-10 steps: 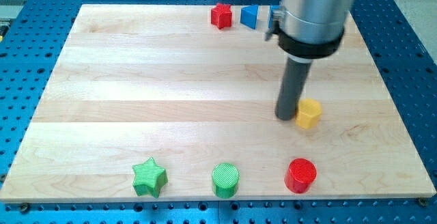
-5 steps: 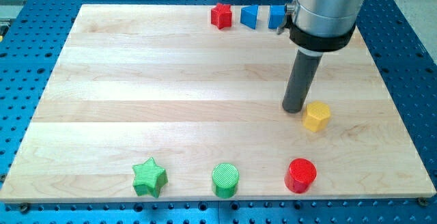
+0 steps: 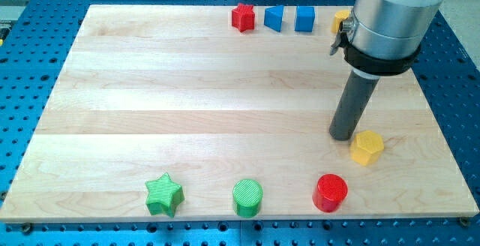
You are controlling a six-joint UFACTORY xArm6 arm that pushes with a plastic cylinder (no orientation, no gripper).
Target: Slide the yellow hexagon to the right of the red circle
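The yellow hexagon lies on the wooden board at the view's lower right. The red circle sits near the board's bottom edge, below and to the left of the hexagon. My tip rests on the board just to the upper left of the yellow hexagon, touching or nearly touching its side. The tip is well above the red circle.
A green circle and a green star line the bottom edge. A red star, two blue blocks and a partly hidden yellow block sit along the top edge. The board's right edge is near the hexagon.
My tip has moved right and down, pushing the yellow hexagon right and down toward the board's lower right. The second blue block and a yellow block at the top came into view.
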